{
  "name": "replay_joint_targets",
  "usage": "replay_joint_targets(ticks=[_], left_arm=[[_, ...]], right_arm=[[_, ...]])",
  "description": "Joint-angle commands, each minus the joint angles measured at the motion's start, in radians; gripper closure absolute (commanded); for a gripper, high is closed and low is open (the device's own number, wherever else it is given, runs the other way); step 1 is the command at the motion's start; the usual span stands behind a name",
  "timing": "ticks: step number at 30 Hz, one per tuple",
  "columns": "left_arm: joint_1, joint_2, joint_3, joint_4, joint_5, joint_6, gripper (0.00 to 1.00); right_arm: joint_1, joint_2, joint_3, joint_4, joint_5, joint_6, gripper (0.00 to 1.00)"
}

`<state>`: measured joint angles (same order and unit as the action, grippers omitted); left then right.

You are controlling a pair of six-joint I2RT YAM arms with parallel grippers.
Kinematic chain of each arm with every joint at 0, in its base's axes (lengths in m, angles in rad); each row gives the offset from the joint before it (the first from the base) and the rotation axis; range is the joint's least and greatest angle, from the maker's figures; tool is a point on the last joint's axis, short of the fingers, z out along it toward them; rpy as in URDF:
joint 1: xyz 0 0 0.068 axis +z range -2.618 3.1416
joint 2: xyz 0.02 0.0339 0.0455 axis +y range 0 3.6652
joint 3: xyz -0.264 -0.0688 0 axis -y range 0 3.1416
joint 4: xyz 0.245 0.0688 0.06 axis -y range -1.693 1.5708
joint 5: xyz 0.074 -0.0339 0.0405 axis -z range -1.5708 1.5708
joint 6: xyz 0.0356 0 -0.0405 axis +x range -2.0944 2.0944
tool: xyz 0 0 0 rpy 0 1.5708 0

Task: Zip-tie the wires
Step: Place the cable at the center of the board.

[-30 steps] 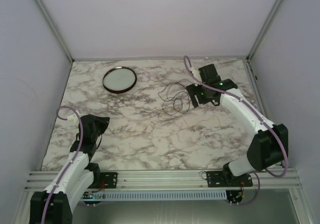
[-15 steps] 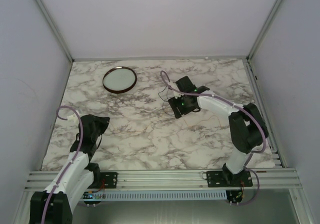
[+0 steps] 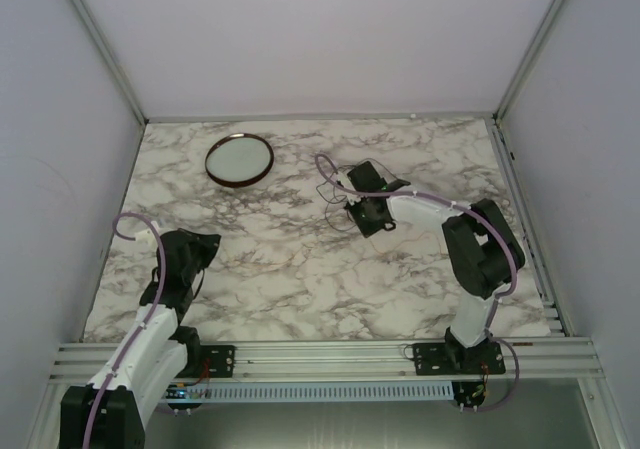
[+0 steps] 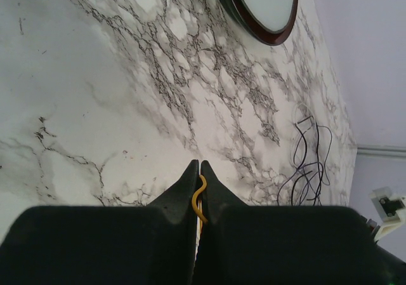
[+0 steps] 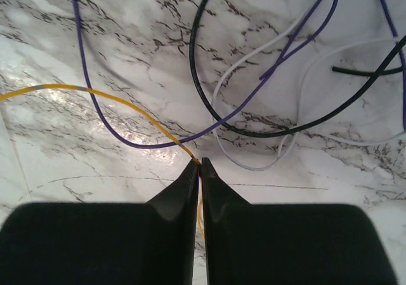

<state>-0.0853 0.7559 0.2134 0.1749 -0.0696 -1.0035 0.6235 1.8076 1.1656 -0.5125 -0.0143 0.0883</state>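
From the top cam I've got the R arm (image 3: 425,207) folded in toward mid-frame, wrist low over the wires (image 3: 336,183). They lie in loose loops on the marble table (image 3: 280,269), just right of centre in the upper half of the frame. The dark-rimmed dish (image 3: 239,159) sits upper left, well apart from them. The L arm (image 3: 160,304) is tucked into the lower left, far from the bundle.

R wrist cam: the right gripper (image 5: 199,164) has its fingers pressed together, low over the marble. It's pinching a yellow strand (image 5: 95,92) that arcs in from the left edge of the frame and runs into the seam at the tips. A purple strand, a black loop and a white strand cross each other above the tips, upper centre to upper right (up close they read as coloured, not all dark).

L wrist cam: the left gripper (image 4: 197,165) is closed too, tips together over bare marble. A short wavy yellow bit (image 4: 199,199) shows in the seam btwn the fingers; can't tell what it is. The wires sit at the right of that frame around mid-height, the dish at the top.
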Motion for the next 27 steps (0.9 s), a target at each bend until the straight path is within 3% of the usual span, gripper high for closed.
replay_joint_targets(ticks=[1, 13, 27], left_arm=[[-0.004, -0.016, 0.003, 0.004, 0.015, 0.005, 1.0], [-0.093, -0.045, -0.026, -0.02, -0.008, -0.024, 1.0], [-0.189, 0.062, -0.018, 0.057, -0.106, -0.058, 0.99]], right_arm=[[0.007, -0.032, -0.027, 0.02, 0.047, -0.013, 1.0], [-0.048, -0.197, -0.194, -0.088, 0.182, 0.015, 1.0], [-0.14, -0.277, -0.171, -0.173, 0.205, -0.02, 0.9]])
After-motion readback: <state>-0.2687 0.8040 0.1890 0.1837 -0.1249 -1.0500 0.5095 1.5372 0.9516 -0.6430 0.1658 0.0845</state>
